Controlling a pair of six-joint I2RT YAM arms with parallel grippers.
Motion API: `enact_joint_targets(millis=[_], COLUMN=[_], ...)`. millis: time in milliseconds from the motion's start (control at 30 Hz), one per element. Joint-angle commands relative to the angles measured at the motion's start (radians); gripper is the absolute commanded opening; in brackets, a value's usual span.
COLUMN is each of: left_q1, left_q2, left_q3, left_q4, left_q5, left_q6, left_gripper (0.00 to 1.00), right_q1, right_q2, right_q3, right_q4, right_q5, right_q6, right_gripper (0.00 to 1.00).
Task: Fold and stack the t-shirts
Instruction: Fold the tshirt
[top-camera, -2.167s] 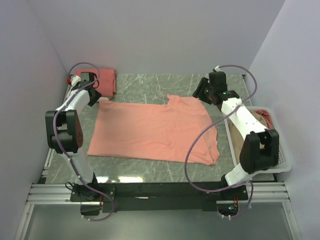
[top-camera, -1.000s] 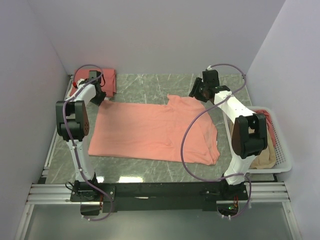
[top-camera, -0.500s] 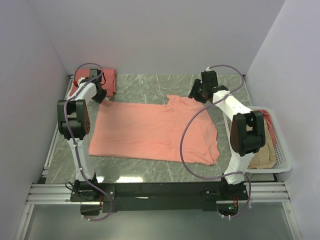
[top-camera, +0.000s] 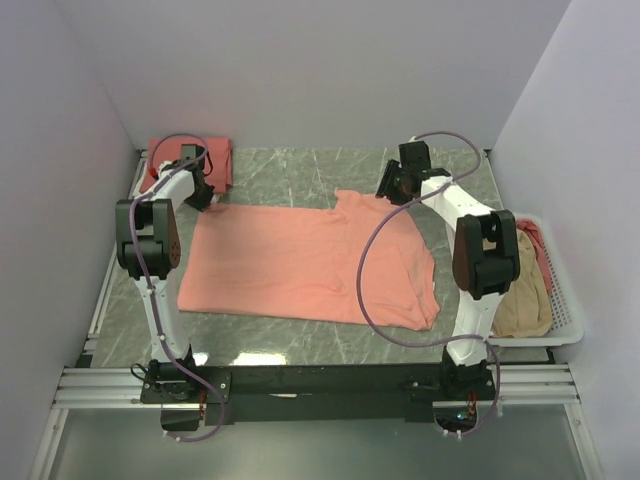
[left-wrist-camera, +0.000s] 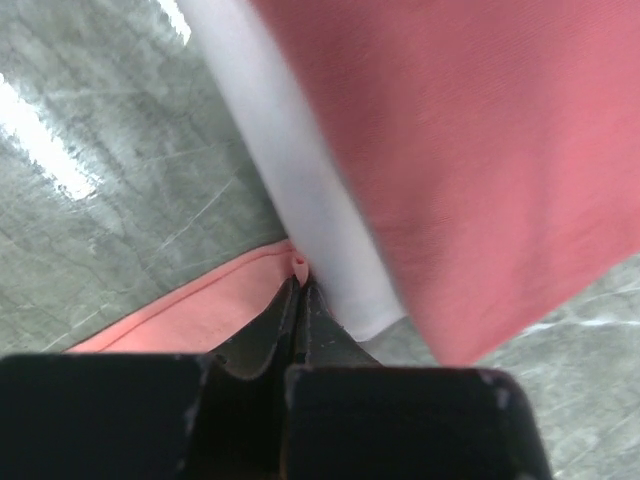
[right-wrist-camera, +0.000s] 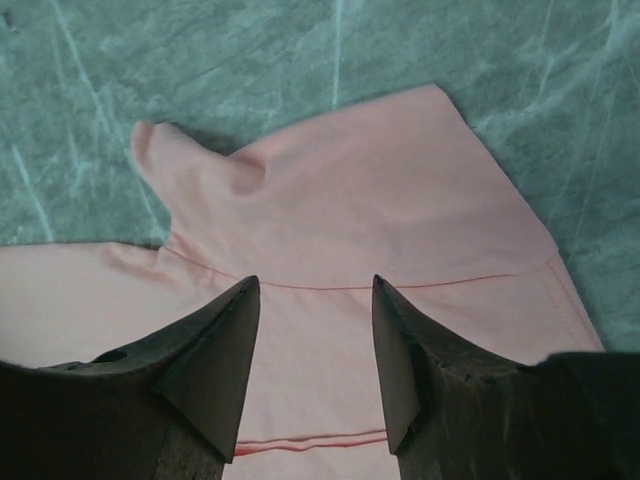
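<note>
From above, the salmon t-shirt (top-camera: 310, 262) lies flat, long axis running across the counter (top-camera: 300, 168); my left fingers (top-camera: 203, 197) sit at its far-left corner, my right fingers (top-camera: 390, 186) over the far-right sleeve (top-camera: 360, 204). Left wrist: pinched shut on the hem corner (left-wrist-camera: 296, 264). Right wrist: spread open, sleeve directly beneath, ungripped.

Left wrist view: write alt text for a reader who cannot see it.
The black left hand is shut, pinching the corner of a salmon-pink t-shirt lying on a green marbled table. Beyond it, a blurred white strip and a darker pink cloth fill the upper right.
</note>
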Motion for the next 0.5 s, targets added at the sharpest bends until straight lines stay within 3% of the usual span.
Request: enact_joint_targets(millis=[0, 467], left_q1=[-0.003, -0.002], left_q2=[-0.081, -0.182], left_q3=[-0.045, -0.162], left_q4=[0.047, 0.140], left_q5=[0.030, 0.095], left_q6=[0.020, 0.062], left_gripper=[0.01, 0.01], right_q1=[-0.029, -0.109], right_q2=[0.042, 0.323], right_q3=[0.082, 0.406], right_q4=[-0.009, -0.210], right_q5=[0.007, 0.052], right_q6=[-0.015, -0.003], right_gripper=[0.56, 0.57])
